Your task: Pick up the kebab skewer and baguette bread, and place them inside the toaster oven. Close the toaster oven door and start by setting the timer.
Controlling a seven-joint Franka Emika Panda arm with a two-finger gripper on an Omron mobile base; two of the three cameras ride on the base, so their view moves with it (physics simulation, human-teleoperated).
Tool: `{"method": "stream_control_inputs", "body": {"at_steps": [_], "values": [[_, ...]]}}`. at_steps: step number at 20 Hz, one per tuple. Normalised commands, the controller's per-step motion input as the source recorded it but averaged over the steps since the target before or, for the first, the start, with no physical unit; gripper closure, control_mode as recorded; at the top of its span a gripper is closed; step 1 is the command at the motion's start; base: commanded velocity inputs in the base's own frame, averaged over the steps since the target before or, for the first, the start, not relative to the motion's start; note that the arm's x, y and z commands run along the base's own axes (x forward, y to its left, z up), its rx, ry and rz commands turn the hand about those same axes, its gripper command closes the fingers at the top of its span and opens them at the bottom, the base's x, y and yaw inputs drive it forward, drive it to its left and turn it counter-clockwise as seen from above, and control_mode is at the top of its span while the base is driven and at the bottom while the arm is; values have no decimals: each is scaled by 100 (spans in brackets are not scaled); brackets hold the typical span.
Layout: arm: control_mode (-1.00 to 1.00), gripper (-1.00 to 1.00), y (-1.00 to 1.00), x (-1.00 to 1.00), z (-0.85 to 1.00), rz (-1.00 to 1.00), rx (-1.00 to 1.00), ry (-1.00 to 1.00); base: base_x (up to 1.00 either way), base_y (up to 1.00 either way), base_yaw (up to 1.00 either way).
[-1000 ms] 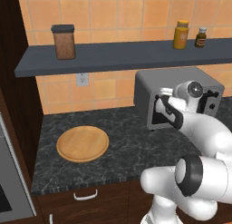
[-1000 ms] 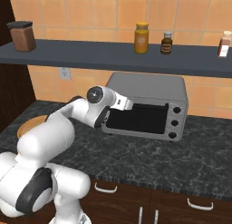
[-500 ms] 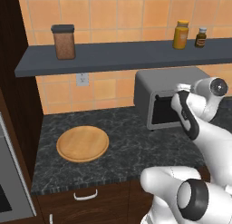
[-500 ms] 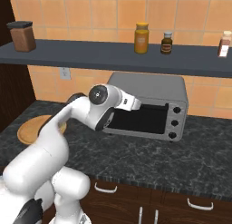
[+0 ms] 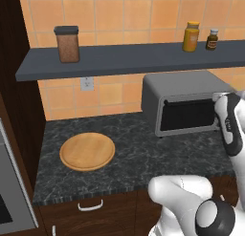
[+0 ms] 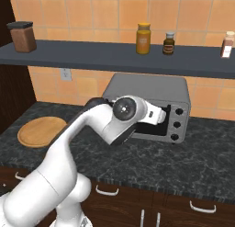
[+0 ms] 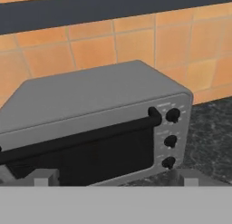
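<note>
The toaster oven [image 7: 90, 96] is a grey box on the dark stone counter, also seen in the left base view [image 5: 184, 87] and the right base view [image 6: 151, 89]. Its dark glass door [image 7: 104, 159] is closed, with the black bar handle [image 7: 90, 136] along its top edge. Three black knobs [image 7: 172, 115] run down the right side of its front. My gripper [image 7: 115, 178] faces the oven front from a short distance and is open, with nothing between its fingers. My arm [image 6: 126, 110] crosses in front of the door. The kebab skewer and the baguette bread are out of view.
A round wooden board [image 5: 87, 151] lies on the counter left of the oven. The shelf [image 5: 119, 58] above holds a brown jar [image 5: 67, 44], a yellow bottle [image 5: 191, 37] and a small dark bottle [image 5: 212, 39]. A tall dark cabinet [image 5: 14, 87] bounds the left.
My arm has swung right along the oven's front, from its left corner toward the knob side. The gripper has stayed open and the oven door has stayed closed.
</note>
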Motion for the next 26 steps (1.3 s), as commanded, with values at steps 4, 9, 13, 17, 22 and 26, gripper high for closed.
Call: {"method": "stream_control_inputs", "body": {"at_steps": [4, 9, 13, 17, 22, 26], "values": [[-100, -100, -24, -12, 0, -1, 10, 15, 0, 0, 0], [-100, -100, -25, -15, -10, 0, 22, 2, 0, 0, 0], [-100, -100, -32, -19, -41, -1, 27, -2, 0, 0, 0], [-100, -100, -18, 0, -40, -1, 12, -5, 0, 0, 0], [-100, -100, -26, 0, -48, 0, -14, -8, 0, 0, 0], [-100, -100, -22, 4, -35, 0, -8, -14, 0, 0, 0]]}}
